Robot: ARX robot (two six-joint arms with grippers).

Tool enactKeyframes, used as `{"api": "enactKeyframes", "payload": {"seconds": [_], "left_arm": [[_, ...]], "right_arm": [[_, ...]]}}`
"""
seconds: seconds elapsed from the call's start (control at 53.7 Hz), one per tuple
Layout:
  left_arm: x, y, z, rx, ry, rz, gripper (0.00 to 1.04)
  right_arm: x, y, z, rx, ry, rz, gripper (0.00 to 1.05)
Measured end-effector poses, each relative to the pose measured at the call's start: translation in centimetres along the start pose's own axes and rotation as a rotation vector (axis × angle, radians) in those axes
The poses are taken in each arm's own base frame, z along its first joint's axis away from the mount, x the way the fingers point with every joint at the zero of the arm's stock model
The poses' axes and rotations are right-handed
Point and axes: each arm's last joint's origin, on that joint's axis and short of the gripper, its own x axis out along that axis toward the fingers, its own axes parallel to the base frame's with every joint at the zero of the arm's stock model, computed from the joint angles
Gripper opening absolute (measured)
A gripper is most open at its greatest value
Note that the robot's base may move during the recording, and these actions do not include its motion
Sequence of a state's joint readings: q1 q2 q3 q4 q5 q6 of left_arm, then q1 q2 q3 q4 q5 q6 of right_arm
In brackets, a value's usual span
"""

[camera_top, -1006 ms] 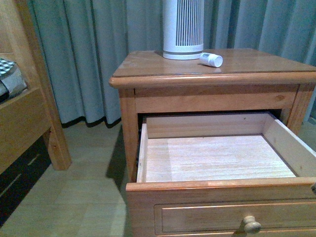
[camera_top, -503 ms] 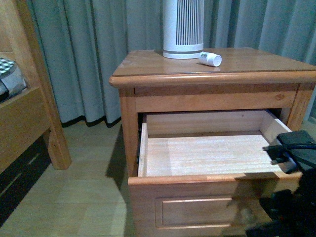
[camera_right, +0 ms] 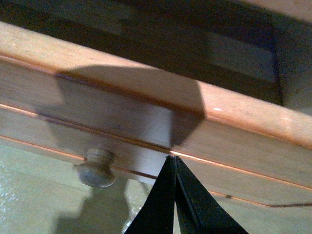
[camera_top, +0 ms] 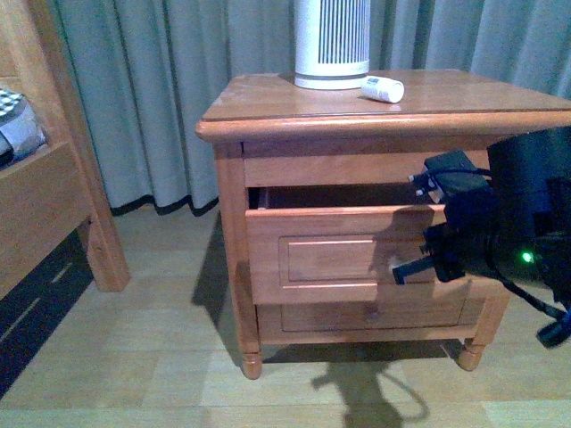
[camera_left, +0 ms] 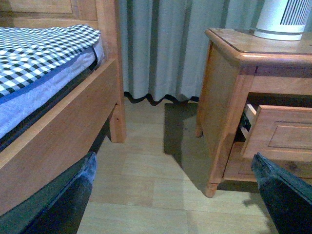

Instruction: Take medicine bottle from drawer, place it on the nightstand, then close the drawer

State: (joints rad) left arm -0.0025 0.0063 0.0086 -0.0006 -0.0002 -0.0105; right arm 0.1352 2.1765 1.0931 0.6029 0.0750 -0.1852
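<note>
Right gripper [camera_right: 174, 161] has its fingers pressed together with nothing between them, tips touching the drawer [camera_top: 343, 254] front just beside its round knob [camera_right: 96, 168]. You see the right arm [camera_top: 500, 218] reaching in low across the nightstand [camera_top: 268, 102] front, blocking the drawer's right end. The drawer is nearly pushed in, with a dark gap left under the nightstand top. Medicine bottle [camera_top: 383, 89] lies on its side on top of the nightstand, just beside the white ribbed appliance [camera_top: 331, 43]. Left gripper [camera_left: 170, 195] hangs spread wide and empty well above the floor, back from the bed frame [camera_left: 63, 131] and the nightstand. Curtain [camera_top: 161, 89] hangs behind the nightstand. Count: one bottle, two drawers, one appliance, one bed.
</note>
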Motion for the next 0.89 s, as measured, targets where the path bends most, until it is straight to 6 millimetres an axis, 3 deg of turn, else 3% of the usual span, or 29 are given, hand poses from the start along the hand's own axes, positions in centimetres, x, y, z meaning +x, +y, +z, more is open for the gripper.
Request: {"api": "enactKeyframes", "payload": {"seconds": [0.224, 0.429, 0.727, 0.894], "left_arm": [[0.0, 0.0, 0.0, 0.000, 0.000, 0.000, 0.98], [0.0, 0.0, 0.0, 0.000, 0.000, 0.000, 0.98], [0.0, 0.0, 0.0, 0.000, 0.000, 0.000, 0.98], [0.0, 0.0, 0.0, 0.000, 0.000, 0.000, 0.98]], "right_arm": [[3.1, -1.7, 2.4, -0.013, -0.040, -0.035, 0.03], [4.5, -2.5, 3.4, -0.005, -0.040, -0.034, 0.03], [4.3, -2.7, 3.1, 0.027, -0.047, -0.011, 0.03], [1.4, -3.1, 2.9, 0.094, -0.041, -0.005, 0.03]]}}
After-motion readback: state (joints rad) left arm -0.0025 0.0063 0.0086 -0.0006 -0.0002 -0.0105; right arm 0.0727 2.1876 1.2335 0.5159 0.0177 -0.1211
